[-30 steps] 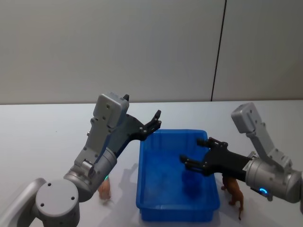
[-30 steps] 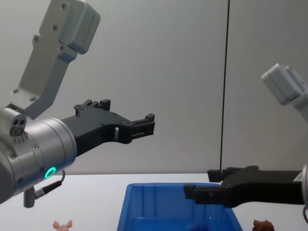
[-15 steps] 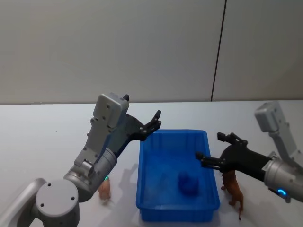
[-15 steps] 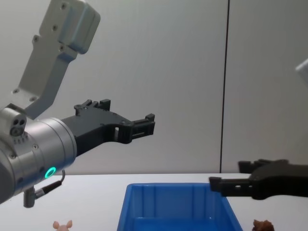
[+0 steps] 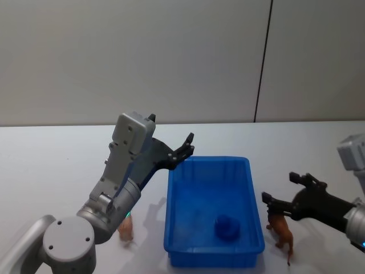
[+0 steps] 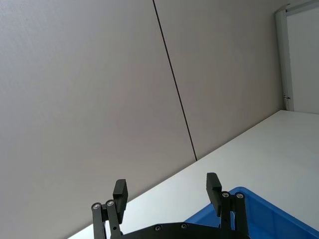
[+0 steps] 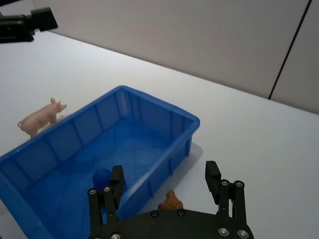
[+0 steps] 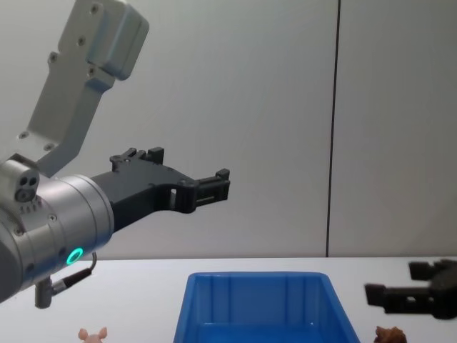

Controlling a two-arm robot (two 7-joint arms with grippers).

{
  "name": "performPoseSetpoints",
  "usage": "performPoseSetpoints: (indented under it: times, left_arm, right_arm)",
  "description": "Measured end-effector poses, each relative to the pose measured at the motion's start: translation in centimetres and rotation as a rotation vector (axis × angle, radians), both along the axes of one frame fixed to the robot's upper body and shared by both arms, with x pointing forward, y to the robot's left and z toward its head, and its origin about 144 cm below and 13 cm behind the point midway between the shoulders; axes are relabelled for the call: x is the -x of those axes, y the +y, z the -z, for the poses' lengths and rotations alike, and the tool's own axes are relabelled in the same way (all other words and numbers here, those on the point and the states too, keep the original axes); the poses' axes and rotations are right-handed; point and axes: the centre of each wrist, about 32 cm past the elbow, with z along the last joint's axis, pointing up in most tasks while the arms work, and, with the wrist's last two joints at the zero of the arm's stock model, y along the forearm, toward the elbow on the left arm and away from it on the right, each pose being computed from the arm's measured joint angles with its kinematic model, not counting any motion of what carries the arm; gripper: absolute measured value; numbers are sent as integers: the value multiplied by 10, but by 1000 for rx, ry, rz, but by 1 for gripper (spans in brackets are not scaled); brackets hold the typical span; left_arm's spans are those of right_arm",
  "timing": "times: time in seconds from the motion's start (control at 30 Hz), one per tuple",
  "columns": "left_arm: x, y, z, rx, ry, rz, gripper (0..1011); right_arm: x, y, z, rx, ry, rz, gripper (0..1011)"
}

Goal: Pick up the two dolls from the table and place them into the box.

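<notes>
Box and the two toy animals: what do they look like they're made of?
Box: looks like moulded hard plastic, with ribbed walls and a slight sheen. Pink pig: probably solid plastic or rubber; smooth, matte, stands stiffly on its legs. Brown animal: likely the same, with rigid legs and tail; finish too small to tell.

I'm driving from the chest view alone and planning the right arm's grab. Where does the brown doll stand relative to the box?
Observer: The brown doll stands on the table just right of the box, by its near corner and outside it.
Operator: Is the right gripper lined up over it?
Observer: Roughly. In the right wrist view the doll shows between the spread fingers of the right gripper, close to the palm.
Operator: Anything in the box already?
Observer: A small dark blue object sits on its floor; no doll is inside.
</notes>
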Motion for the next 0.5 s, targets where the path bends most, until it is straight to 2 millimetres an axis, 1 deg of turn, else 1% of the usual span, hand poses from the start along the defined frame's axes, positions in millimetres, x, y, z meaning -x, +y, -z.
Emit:
performPoseSetpoints:
  times: [0.27,0.5]
  left_arm:
    - [0,0,0,0,0,0,1001]
    - [0,0,0,0,0,0,1001]
  right_arm:
    - [14,-13,8,18,60,28,1001]
    - [21,-18,13,38,102,34,1001]
